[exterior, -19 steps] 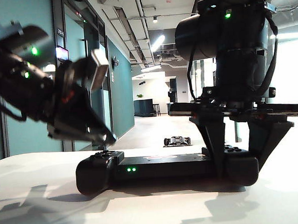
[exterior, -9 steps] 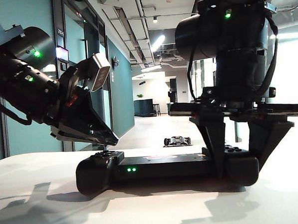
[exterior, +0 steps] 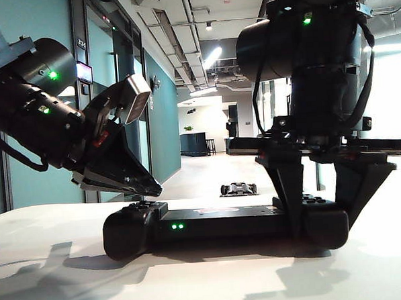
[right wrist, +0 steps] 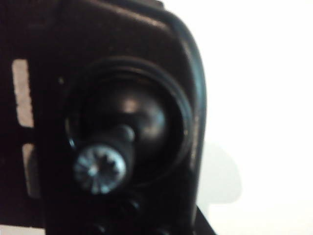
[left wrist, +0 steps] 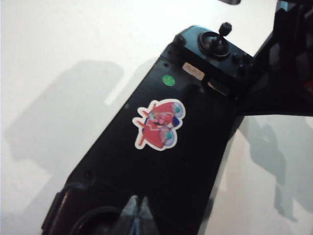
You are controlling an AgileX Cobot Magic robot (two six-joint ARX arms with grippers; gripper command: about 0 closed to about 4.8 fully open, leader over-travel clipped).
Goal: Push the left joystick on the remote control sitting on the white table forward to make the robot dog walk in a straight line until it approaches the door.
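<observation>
The remote control (exterior: pixel 225 226) lies across the white table (exterior: pixel 52 279), two green lights on its near side. My left gripper (exterior: pixel 157 190) is shut with nothing in it, its tips just above the remote's left end (left wrist: pixel 137 209). The left joystick (exterior: pixel 147 201) sits right below those tips and is hard to make out. My right gripper (exterior: pixel 321 204) straddles the remote's right end, one finger pressed against each side. The right-hand stick (right wrist: pixel 100 169) fills the right wrist view. The robot dog (exterior: pixel 238 188) stands small on the corridor floor beyond the table.
A red cartoon sticker (left wrist: pixel 159 125) and a green dot (left wrist: pixel 168 81) mark the remote's top. Teal walls (exterior: pixel 162 125) with doors line the corridor on the left. The right arm's dark body (exterior: pixel 317 56) towers over the remote's right half.
The left wrist has tipped, so its shut tips have edged lower and a little rightward over the remote's left end. The right arm, the remote and the robot dog have stayed put.
</observation>
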